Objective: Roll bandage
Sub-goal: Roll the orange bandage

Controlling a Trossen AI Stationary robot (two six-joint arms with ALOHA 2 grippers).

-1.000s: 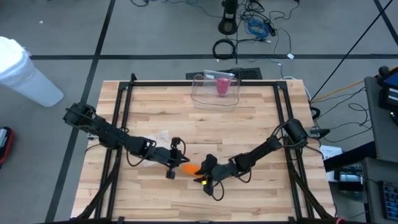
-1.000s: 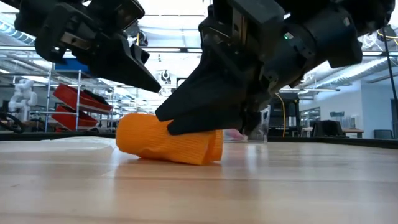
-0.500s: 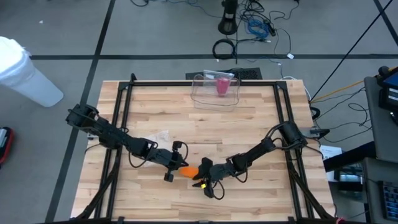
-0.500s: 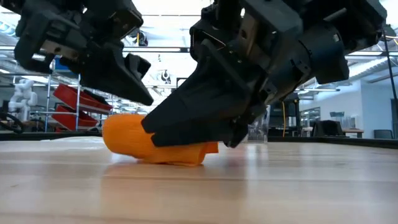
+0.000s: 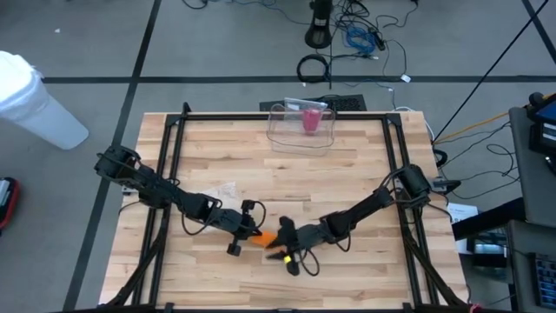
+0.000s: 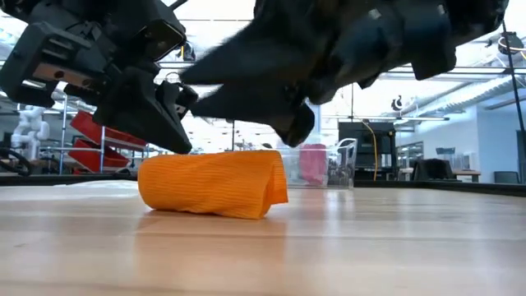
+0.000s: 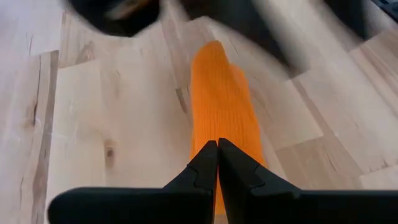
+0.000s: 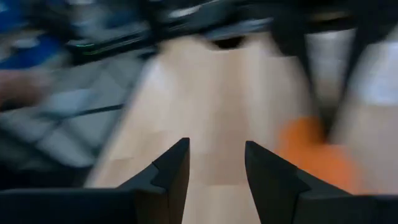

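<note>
Orange bandage roll lies on the bench between two jaws
High view: the bandage (image 5: 263, 236) sits near the front of the wooden bench (image 5: 347, 174), left gripper (image 5: 246, 230) and right gripper (image 5: 282, 245) on either side; a clear box (image 5: 300, 127) stands at the far edge. Low view: the bandage (image 6: 212, 182) rests flat, the right gripper above it, clear of it. Left wrist view: left jaws pressed together, empty, over the bandage (image 7: 221, 118). Right wrist view: right jaws parted, holding nothing
</note>
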